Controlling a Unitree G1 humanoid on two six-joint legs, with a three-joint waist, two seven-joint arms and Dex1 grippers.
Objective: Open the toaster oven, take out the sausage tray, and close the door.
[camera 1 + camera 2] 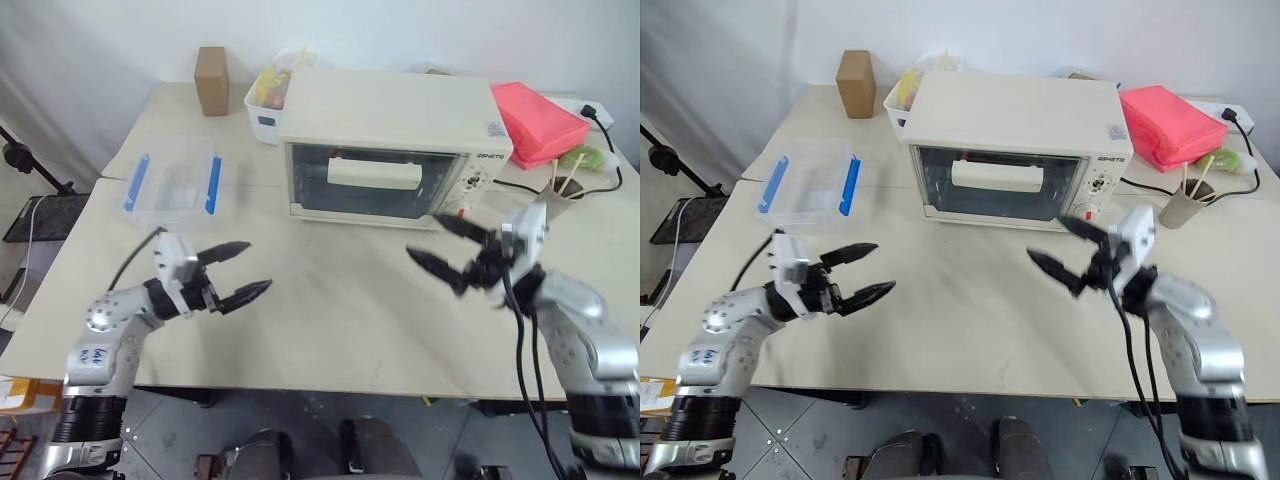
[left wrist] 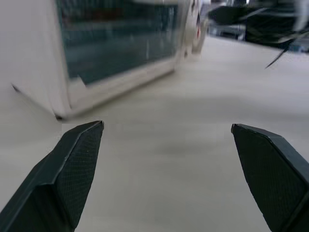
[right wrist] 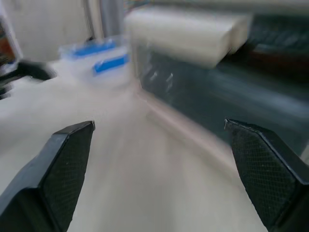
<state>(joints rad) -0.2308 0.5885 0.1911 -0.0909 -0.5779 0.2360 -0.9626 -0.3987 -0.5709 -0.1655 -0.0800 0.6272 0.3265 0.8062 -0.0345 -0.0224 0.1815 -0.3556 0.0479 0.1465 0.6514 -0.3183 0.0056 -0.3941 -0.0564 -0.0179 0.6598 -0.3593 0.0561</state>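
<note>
The left gripper [image 1: 241,270] and right gripper [image 1: 438,245] hover above the table [image 1: 340,320], each with its 2 black fingers spread wide and holding nothing. Beyond and between them, apart from both, stands the toaster oven [image 1: 392,145]. Its door [image 1: 372,180] is shut, the cream handle [image 1: 373,174] across the glass.

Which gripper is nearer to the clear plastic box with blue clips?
The left. The left gripper hovers open just in front of the clear plastic box with blue clips, on the same side of the table. The right gripper is open in front of the cream-white toaster oven, farther away.
</note>
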